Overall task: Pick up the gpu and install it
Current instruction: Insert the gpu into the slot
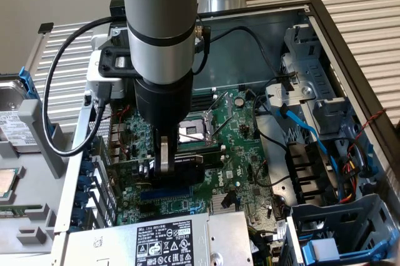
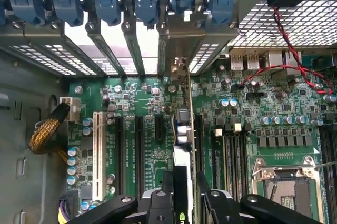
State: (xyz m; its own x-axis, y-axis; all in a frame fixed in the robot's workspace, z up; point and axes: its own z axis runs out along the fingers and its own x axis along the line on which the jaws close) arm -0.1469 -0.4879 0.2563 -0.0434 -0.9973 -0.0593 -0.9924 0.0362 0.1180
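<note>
Clamping gpu (image 2: pixel 183 125) edge-on, hand (image 2: pixel 182 195) low over motherboard (image 2: pixel 142 103).

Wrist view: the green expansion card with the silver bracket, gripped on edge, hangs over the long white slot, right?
No. In the wrist view the green expansion card in the gripper hangs over the black slots; the long white slot lies well aside.

1. Computer case (image 1: pixel 225 60): grey metal, open on top.
2. Motherboard (image 1: pixel 240 147): green, flat on the case floor.
3. Processor socket (image 1: pixel 195 132): silver frame, on the motherboard.
4. Power supply (image 1: pixel 156 241): grey box with a white label.
5. Blue cable (image 1: pixel 300 125): beside the drive cage, at the exterior view's right.
6. Hard drive (image 1: pixel 9 113): outside the case, at the exterior view's left.
7. Blue clips (image 2: pixel 108 0): a row along the rear slot openings.
8. White slot (image 2: pixel 98 155): beside black slots.
9. Red-and-black twisted wire (image 2: pixel 287 45): across the board's corner.
</note>
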